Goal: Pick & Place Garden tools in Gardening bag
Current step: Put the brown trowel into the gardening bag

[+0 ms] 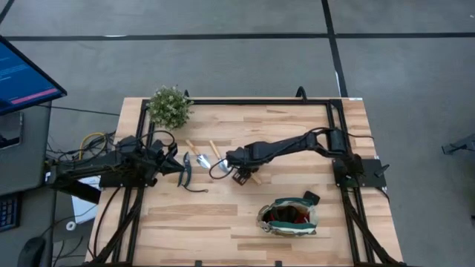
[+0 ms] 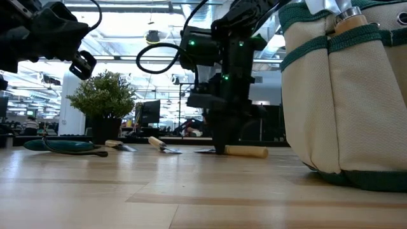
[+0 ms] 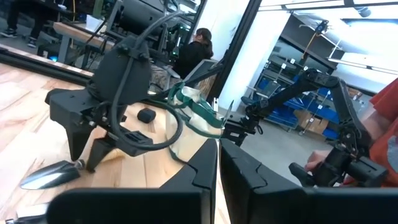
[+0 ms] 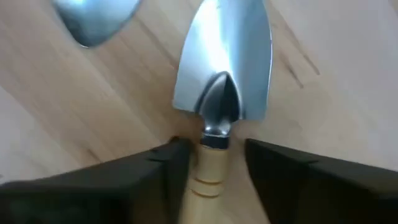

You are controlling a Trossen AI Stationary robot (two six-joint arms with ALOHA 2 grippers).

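Note:
A trowel with a silver blade [image 4: 227, 62] and a wooden handle [image 2: 247, 151] lies flat on the table's middle [image 1: 221, 170]. My right gripper [image 4: 214, 168] is down at the table over it, open, with one finger on each side of the handle just behind the blade. My left gripper [image 3: 219, 180] is shut and empty, raised above the table's left part [image 1: 178, 159]. The beige gardening bag with green trim [image 1: 288, 216] stands upright near the front right, with something red inside; it also fills the right of the low view [image 2: 343, 95]. My right gripper comes at the trowel from above, its fingers across the handle's blade end [image 4: 210, 163]. One finger [image 4: 171, 165] lies close against the handle, and I cannot tell whether it touches. The other finger [image 4: 273, 168] stands apart from it. The trowel lies flat on the table.
Two more wooden-handled tools [image 1: 195, 153] [image 1: 215, 148] and dark pruning shears [image 1: 185, 175] lie between the two grippers. A potted green plant [image 1: 169, 106] stands at the far left. A wooden handle [image 2: 350, 22] sticks out of a bag pocket. A person shows beyond the table [image 3: 385, 137].

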